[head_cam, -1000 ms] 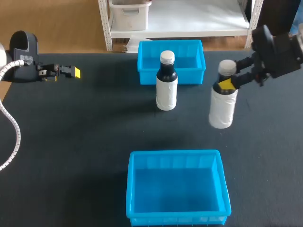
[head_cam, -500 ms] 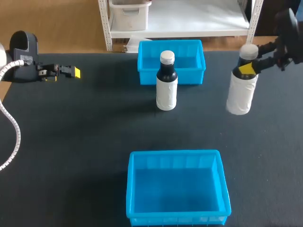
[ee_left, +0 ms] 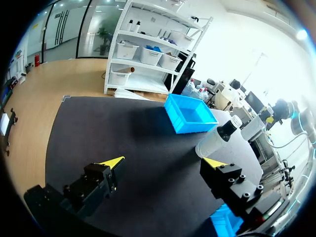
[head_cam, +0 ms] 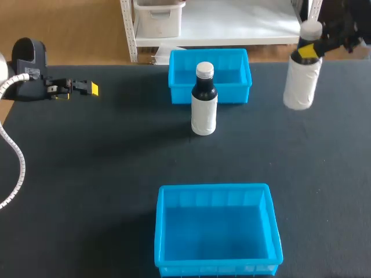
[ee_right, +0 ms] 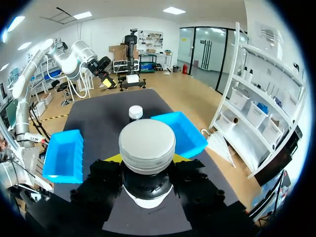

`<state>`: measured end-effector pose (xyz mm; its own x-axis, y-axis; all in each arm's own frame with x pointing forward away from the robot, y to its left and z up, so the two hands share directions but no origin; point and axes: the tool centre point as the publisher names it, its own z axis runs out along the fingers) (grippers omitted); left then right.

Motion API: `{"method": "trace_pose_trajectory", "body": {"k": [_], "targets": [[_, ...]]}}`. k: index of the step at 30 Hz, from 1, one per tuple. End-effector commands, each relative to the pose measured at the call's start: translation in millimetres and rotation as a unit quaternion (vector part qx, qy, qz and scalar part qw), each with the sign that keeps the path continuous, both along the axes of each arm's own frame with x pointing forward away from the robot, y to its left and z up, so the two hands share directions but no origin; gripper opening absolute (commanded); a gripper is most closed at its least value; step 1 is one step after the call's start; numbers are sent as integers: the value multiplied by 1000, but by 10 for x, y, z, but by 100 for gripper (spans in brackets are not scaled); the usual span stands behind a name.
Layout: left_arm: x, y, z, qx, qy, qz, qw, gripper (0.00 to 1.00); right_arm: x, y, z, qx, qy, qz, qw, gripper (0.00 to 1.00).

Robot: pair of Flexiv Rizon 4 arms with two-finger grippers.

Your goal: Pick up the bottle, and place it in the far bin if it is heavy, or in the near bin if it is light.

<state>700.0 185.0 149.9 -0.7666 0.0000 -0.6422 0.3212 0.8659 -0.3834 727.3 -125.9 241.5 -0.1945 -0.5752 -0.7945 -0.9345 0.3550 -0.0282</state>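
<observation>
My right gripper [head_cam: 308,52] is shut on the neck of a white-labelled bottle [head_cam: 302,81], which hangs above the table's far right edge. From the right wrist, its grey cap [ee_right: 147,144] fills the space between the yellow fingertips [ee_right: 114,158]. A second bottle [head_cam: 204,101] with a dark neck stands upright just in front of the far blue bin [head_cam: 175,78]; it also shows in the wrist views [ee_right: 135,112] [ee_left: 224,134]. The near blue bin [head_cam: 217,231] sits at the front middle. My left gripper [head_cam: 87,88] hovers open at the far left, with nothing between its fingers [ee_left: 113,162].
Dark table surface lies between the two bins and around the standing bottle. In the right wrist view, the far bin [ee_right: 180,133] and near bin [ee_right: 64,155] lie on either side ahead of the held bottle.
My right arm has carried the held bottle up, to the right and farther back, from right of the standing bottle to the far right edge. The left arm has stayed still.
</observation>
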Motion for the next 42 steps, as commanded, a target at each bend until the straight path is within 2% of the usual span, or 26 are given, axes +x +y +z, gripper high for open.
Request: {"method": "trace_pose_trajectory", "body": {"k": [1, 6, 12, 25, 33, 42], "targets": [[0, 0, 0, 0, 0, 0, 1000, 100, 365, 140, 142, 0, 6, 19, 1000, 24], [0, 0, 0, 0, 0, 0, 1000, 100, 685, 343, 263, 2, -1, 33, 999, 24], [0, 0, 0, 0, 0, 0, 1000, 100, 1070, 672, 298, 1, -11, 56, 998, 24], [0, 0, 0, 0, 0, 0, 1000, 100, 1777, 1360, 109, 11, -10, 98, 995, 24], [0, 0, 0, 0, 0, 0, 1000, 100, 1967, 1744, -109, 32, -3, 123, 992, 23], [0, 0, 0, 0, 0, 0, 1000, 100, 2009, 2098, -403, 43, 13, 154, 987, 23]]}}
